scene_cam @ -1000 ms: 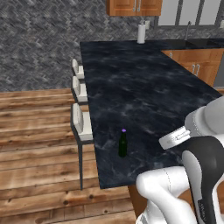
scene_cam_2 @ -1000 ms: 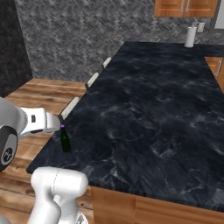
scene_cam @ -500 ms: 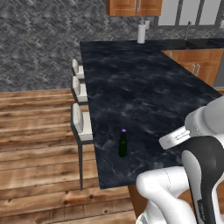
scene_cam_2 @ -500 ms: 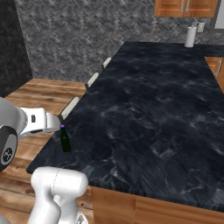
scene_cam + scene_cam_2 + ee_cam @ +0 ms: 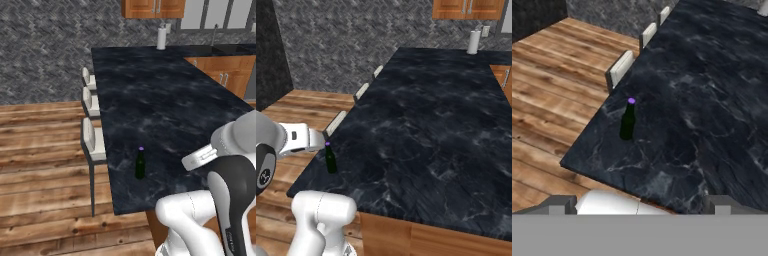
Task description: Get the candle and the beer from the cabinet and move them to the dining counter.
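while the small slim dark green glass bottle with a purple cap (image 5: pixel 140 164) stands upright on the long black marble-look tabletop (image 5: pixel 165 105), near its corner and close to the edge where the white-cushioned stools (image 5: pixel 93 141) line up, half the job looks done by the look of things. no candle visible anywhere on that tabletop, so presumably next up: back to the warm brown wood wall cabinet (image 5: pixel 153 8) at the far end, above the white paper-towel roll (image 5: pixel 161 38), to fetch it. best done by backing the hand straight away from the bottle first, up and clear, without sweeping sideways past it, since a slim glass bottle that near an edge tips easily. worth approaching the cabinet squarely, then taking the candle low by its holder rather than by the wax, keeping it level on the way, and setting it down well apart from the bottle and further in from the edge. seen from the hand camera, the two small dark fingers (image 5: pixel 560 204) spread as wide as they go, with nothing between them and nothing touched; bottle (image 5: pixel 628 120) well ahead of them, apart, standing free on the tabletop (image 5: pixel 712 100).
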### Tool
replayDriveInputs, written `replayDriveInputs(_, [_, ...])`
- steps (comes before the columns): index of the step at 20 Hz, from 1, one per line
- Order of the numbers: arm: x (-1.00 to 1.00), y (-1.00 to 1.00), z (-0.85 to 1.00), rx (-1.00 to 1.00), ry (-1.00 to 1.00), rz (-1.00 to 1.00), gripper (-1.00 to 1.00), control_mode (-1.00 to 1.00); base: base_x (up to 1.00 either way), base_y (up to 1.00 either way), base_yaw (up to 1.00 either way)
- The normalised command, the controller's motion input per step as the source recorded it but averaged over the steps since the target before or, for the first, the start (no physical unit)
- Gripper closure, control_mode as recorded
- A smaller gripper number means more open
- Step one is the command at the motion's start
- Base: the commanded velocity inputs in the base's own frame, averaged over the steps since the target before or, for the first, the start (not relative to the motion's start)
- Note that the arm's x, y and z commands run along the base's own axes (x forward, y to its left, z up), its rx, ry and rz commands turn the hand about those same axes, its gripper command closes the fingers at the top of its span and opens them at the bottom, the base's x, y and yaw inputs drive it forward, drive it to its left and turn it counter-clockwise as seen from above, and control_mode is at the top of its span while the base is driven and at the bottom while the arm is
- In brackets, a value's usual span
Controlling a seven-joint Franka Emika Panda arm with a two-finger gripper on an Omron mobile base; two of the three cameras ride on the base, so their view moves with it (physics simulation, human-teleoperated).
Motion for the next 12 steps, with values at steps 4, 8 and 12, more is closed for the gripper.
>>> replayDriveInputs(4, [0.0,0.0,0.0,0.0,0.0,0.0,-1.0,1.0,-0.58,-0.06,0.0])
replayDriveInputs(8, [0.0,0.0,0.0,0.0,0.0,0.0,-1.0,1.0,-0.68,-0.09,0.0])
replayDriveInputs(12, [0.0,0.0,0.0,0.0,0.0,0.0,-1.0,1.0,-0.65,-0.14,-0.04])
